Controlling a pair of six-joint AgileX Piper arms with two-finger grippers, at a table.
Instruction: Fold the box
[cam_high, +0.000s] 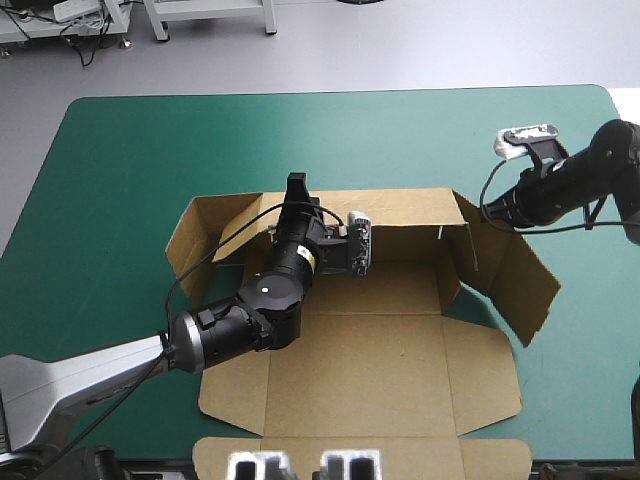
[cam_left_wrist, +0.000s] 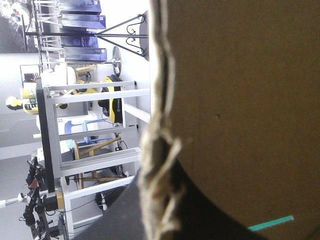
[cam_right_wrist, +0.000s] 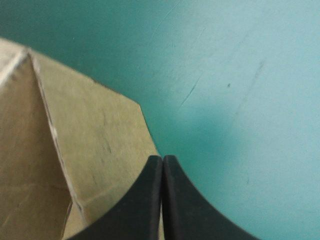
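Brown box (cam_high: 400, 330) sits half-raised on the counter (cam_high: 120, 170), far wall (cam_high: 400, 208) pinched in the left gripper (cam_high: 297, 190), side flap (cam_high: 520, 278) just beside the closed, empty right gripper (cam_right_wrist: 163, 159), which probably must push it inward next.

The left hand (cam_high: 296, 186) is at the box's (cam_high: 380, 340) far wall.

The left tool (cam_left_wrist: 161, 212) clamps the frayed edge of the brown box (cam_left_wrist: 240, 100).
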